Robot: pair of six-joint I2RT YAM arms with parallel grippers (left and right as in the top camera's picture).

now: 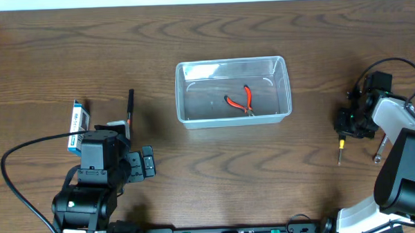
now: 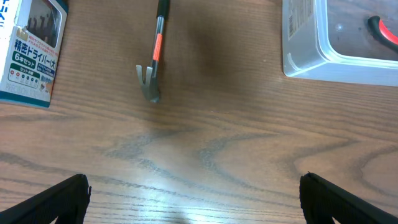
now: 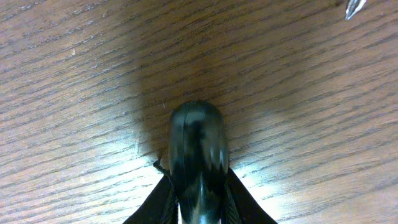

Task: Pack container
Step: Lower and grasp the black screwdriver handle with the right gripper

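Observation:
The clear plastic container (image 1: 181,90) stands at the table's middle and holds red-handled pliers (image 1: 240,102). Its corner shows in the left wrist view (image 2: 305,59), with a red handle (image 2: 380,28) inside. My left gripper (image 2: 196,205) is open and empty over bare wood, near the front left (image 1: 148,162). My right gripper (image 1: 346,122) at the far right is shut on the black handle (image 3: 198,149) of a screwdriver. The screwdriver's yellow collar and shaft (image 1: 341,148) point toward the front edge.
A small black and orange claw hammer (image 1: 130,109) (image 2: 157,53) lies left of the container. A blue-and-white box (image 1: 76,124) (image 2: 28,53) lies beside my left arm. A small metal tool (image 1: 378,152) lies by the right arm, and its tip shows in the right wrist view (image 3: 353,7).

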